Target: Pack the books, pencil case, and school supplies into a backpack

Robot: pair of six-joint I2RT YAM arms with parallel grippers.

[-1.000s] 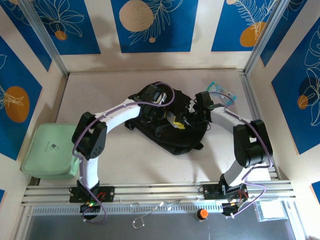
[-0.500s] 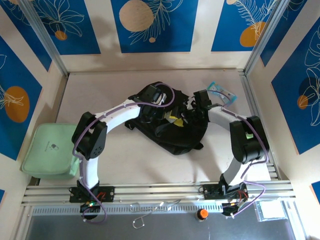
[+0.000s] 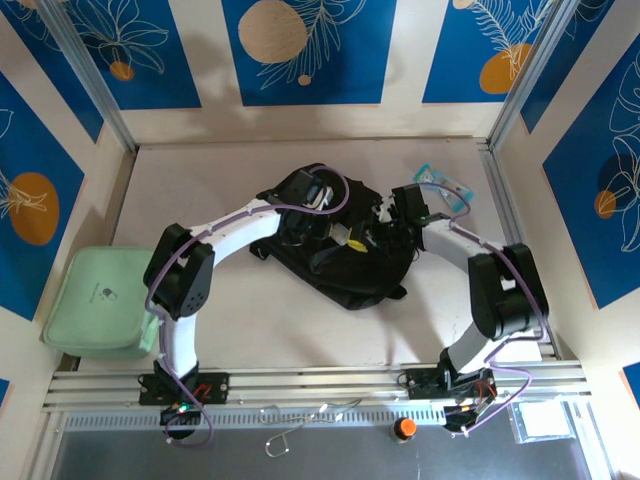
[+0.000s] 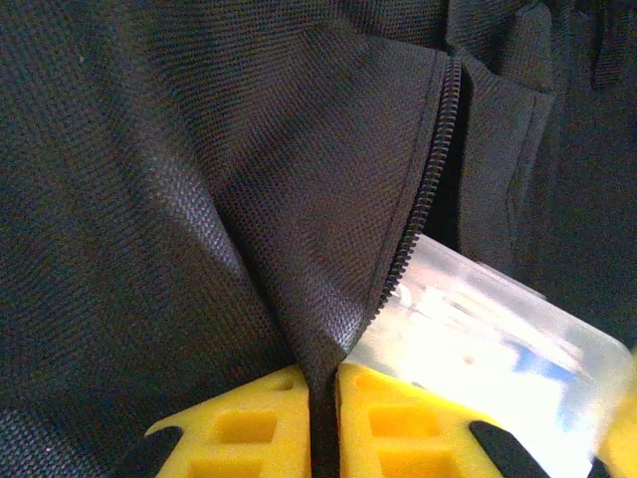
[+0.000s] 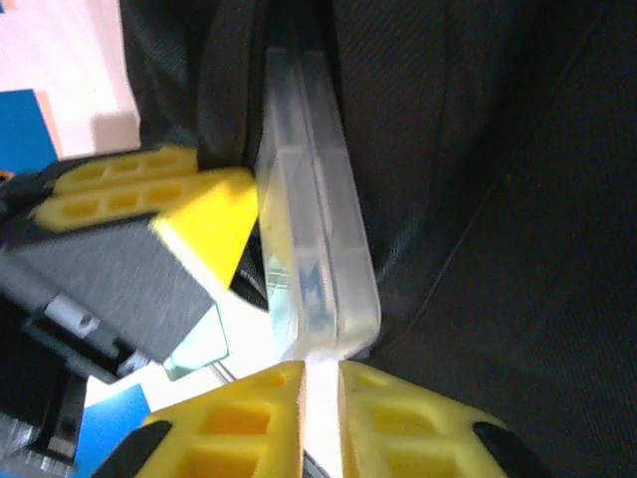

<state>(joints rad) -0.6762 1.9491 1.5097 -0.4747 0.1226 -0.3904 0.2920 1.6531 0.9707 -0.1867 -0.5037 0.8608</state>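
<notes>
Two robot arms meet over the black backpack (image 3: 345, 275), which lies slumped in the middle of the pale worktop (image 3: 220, 180), its strap ends showing at the left and near edges. The left gripper (image 4: 323, 383) is pinched all but closed on a fold of the bag's woven fabric right at the zip (image 4: 423, 189), holding that edge of the opening up. Just beside the raised flap, a clear plastic case (image 5: 318, 249) stands on edge in the mouth of the bag, dark fabric on both sides of it. The right gripper (image 5: 320, 373) has its yellow fingers (image 5: 408, 418) drawn in to a narrow slit on the near end of that case. In the right wrist view, a yellow finger of the left gripper shows just to the left of the case, against the same flap. A mint green zip case (image 3: 100, 300) sits at the worktop's left edge, well apart from the bag. A small clear packet with a teal rim (image 3: 443, 190) lies near the far right corner, just beyond the right arm's wrist.
</notes>
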